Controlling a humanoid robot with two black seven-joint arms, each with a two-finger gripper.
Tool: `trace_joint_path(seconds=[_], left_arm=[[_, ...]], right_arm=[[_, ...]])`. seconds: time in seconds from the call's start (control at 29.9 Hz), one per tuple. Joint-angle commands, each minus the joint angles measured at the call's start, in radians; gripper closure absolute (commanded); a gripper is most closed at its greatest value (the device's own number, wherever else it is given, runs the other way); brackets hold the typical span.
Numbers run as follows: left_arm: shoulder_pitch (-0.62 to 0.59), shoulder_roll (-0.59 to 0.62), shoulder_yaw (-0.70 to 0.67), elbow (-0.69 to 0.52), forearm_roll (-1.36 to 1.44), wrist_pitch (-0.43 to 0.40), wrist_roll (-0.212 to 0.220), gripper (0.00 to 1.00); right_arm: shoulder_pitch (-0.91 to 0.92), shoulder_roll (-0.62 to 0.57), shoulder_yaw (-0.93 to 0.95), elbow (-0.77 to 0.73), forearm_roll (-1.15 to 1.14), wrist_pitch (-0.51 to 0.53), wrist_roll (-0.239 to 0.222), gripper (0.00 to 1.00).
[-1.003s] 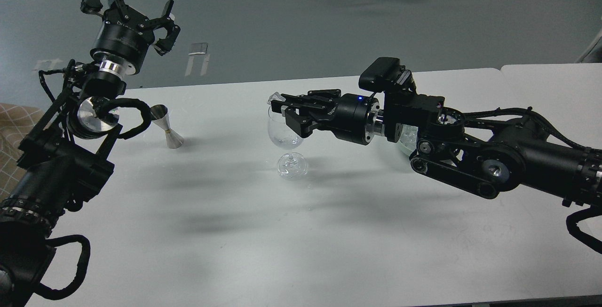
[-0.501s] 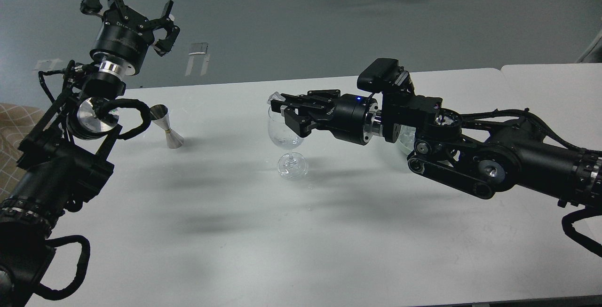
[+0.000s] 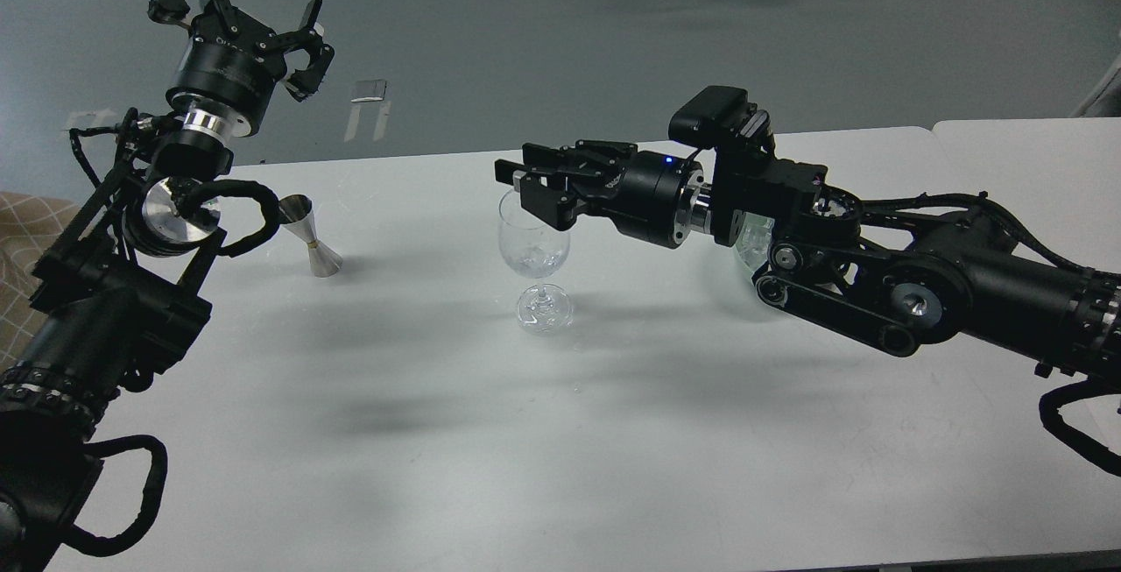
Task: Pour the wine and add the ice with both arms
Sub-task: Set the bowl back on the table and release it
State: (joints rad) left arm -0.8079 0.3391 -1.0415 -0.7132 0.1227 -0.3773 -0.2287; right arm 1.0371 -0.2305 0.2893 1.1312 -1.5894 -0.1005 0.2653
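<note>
A clear stemmed wine glass [image 3: 534, 248] stands upright mid-table with small clear bits of ice [image 3: 531, 264] at the bottom of its bowl. My right gripper [image 3: 517, 185] reaches in from the right and hovers just above the glass rim. Its jaws stand slightly apart and no ice shows at its tips. My left gripper [image 3: 243, 7] is raised high at the upper left, wide open and empty, far from the glass. A clear bowl [image 3: 750, 250] sits behind my right wrist, mostly hidden; I cannot make out its ice heap.
A steel double-cone jigger [image 3: 312, 248] stands on the white table [image 3: 438, 432] left of the glass, near my left arm. A second white table [image 3: 1033, 151] adjoins at the right. Grey floor lies beyond the far edge.
My right gripper has risen a little above the glass rim. The clear ice chunk at its fingertips no longer shows. My left arm has barely moved.
</note>
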Motion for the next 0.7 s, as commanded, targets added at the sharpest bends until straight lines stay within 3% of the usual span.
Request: trace_joint_path(seconds=[0.0,0.2,0.37,0.5,0.67], left_arm=[[-0.002,0.001,0.0,0.0,0.0,0.0,-0.001,0.02],[-0.004,0.018,0.0,0.0,0.0,0.004,-0.007,0.02],[-0.001,0.018,-0.012,0.0,-0.003,-0.002,-0.017,0.02],[-0.007,0.02,-0.015,0.0,0.003,0.011,0.0,0.02],[0.001,0.018,0.0,0.0,0.014,0.011,-0.014,0.02]], right_arm=[[-0.029,0.026,0.135,-0.001,0.008,-0.001,0.002,0.0],[-0.199,0.155,0.457,0.041,0.009,-0.001,0.003,0.0],[-0.224,0.23,0.707,0.05,0.032,-0.001,0.002,0.0],[-0.226,0.23,0.823,0.036,0.181,-0.001,0.0,0.0],[-0.207,0.23,0.855,-0.02,0.498,0.001,-0.003,0.0]])
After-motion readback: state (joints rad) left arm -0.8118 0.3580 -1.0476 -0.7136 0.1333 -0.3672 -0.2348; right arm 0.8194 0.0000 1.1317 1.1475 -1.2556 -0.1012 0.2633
